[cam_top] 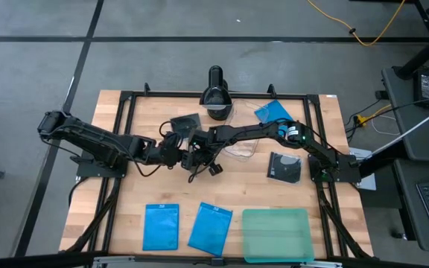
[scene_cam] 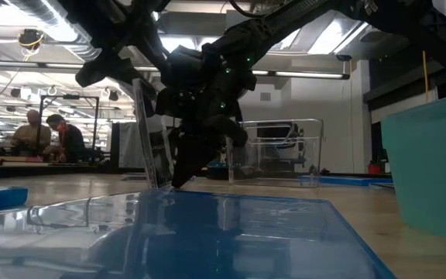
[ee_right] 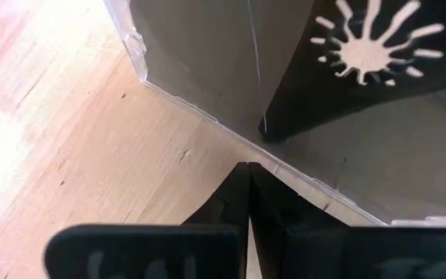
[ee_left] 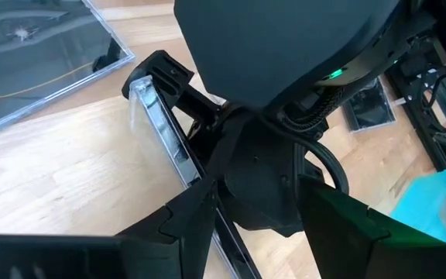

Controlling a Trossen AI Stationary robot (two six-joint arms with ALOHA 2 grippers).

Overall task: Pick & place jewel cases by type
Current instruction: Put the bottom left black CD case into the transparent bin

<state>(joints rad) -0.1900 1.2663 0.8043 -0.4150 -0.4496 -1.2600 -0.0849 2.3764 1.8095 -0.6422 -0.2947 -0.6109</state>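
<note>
Both arms reach inward; left claw (cam_top: 187, 158) parted, right claw (cam_top: 208, 165) closed.

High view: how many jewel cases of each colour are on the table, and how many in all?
Blue cases: 3
Black-and-clear disc cases: 3 (two lying flat, one standing on edge, clearest in the low view)
Total: 6

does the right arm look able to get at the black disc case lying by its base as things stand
Probably not right away. That black disc case lies flat and uncovered on the table, but the right claw is stretched to the middle, shut and crowded against the left claw; it would have to pull back first.
</note>
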